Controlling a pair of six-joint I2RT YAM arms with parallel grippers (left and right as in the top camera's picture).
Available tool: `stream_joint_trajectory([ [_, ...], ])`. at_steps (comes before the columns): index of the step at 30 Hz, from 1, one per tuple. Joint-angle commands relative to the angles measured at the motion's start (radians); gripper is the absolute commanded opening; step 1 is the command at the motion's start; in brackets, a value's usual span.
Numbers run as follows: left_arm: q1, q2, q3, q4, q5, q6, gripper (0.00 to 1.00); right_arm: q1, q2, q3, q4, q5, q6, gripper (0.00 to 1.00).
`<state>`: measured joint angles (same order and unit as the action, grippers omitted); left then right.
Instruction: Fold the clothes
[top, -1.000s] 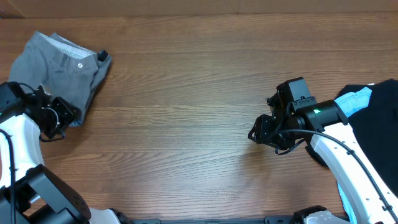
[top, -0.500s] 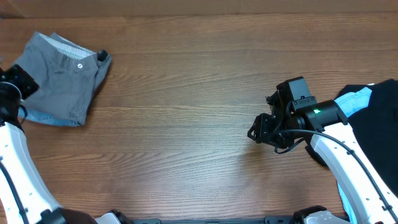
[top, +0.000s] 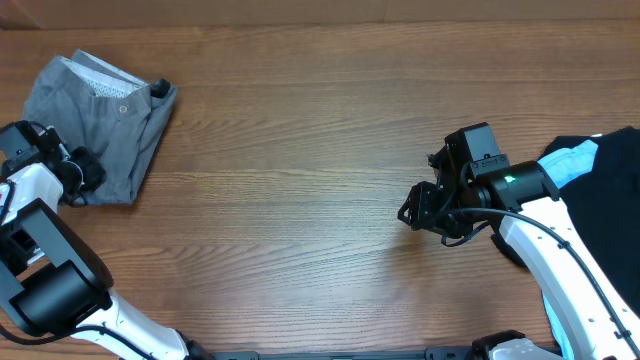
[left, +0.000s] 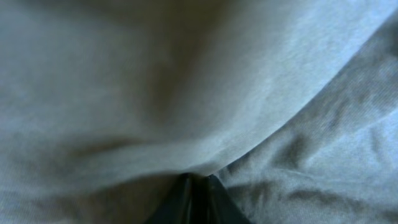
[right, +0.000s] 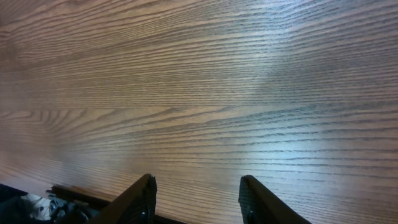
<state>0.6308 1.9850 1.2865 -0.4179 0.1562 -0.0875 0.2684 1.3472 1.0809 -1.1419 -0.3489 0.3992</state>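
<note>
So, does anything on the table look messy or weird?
Yes. The grey shorts in the far left corner lie bunched, waistband flipped open showing the pale lining. A heap of dark clothes sits at the right edge.

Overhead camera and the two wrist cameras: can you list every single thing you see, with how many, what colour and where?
table: 1, brown wood, under everything
grey shorts: 1, grey with a pale button, far-left corner of the table
black garment: 1, black, right edge
sky-blue garment: 1, sky blue, right edge, against the black one
left arm: 1, white and black, left edge beside the shorts
right arm: 1, white and black, right side
left fingers: 2, black, pinched together on the grey shorts
right fingers: 2, black, apart over bare wood
</note>
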Motion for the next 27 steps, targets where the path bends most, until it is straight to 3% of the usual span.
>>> stream_joint_trajectory([
  [1, 0.005, -0.017, 0.021, -0.030, 0.039, 0.039, 0.16, 0.000, -0.015, 0.020, 0.003, -0.001, 0.001, 0.47],
  [8, 0.004, -0.251, 0.138, -0.082, 0.082, 0.020, 0.37, 0.000, -0.014, 0.020, 0.003, -0.001, 0.001, 0.47],
  [11, 0.004, -0.284, 0.145, -0.044, 0.065, 0.038, 0.40, 0.000, -0.015, 0.020, 0.003, -0.001, 0.001, 0.47],
  [15, 0.003, -0.207, 0.140, 0.060, -0.011, 0.058, 0.40, 0.000, -0.015, 0.020, 0.003, 0.000, 0.000, 0.47],
  [17, 0.008, -0.119, 0.140, 0.126, -0.063, 0.058, 0.46, 0.000, -0.015, 0.020, 0.003, -0.001, 0.000, 0.47],
  [20, 0.015, -0.008, 0.140, 0.163, -0.101, 0.057, 0.72, 0.000, -0.014, 0.020, 0.000, -0.004, 0.000, 0.47],
  [27, 0.021, 0.096, 0.142, 0.154, -0.111, 0.045, 0.72, 0.000, -0.015, 0.020, -0.026, -0.004, 0.000, 0.47],
])
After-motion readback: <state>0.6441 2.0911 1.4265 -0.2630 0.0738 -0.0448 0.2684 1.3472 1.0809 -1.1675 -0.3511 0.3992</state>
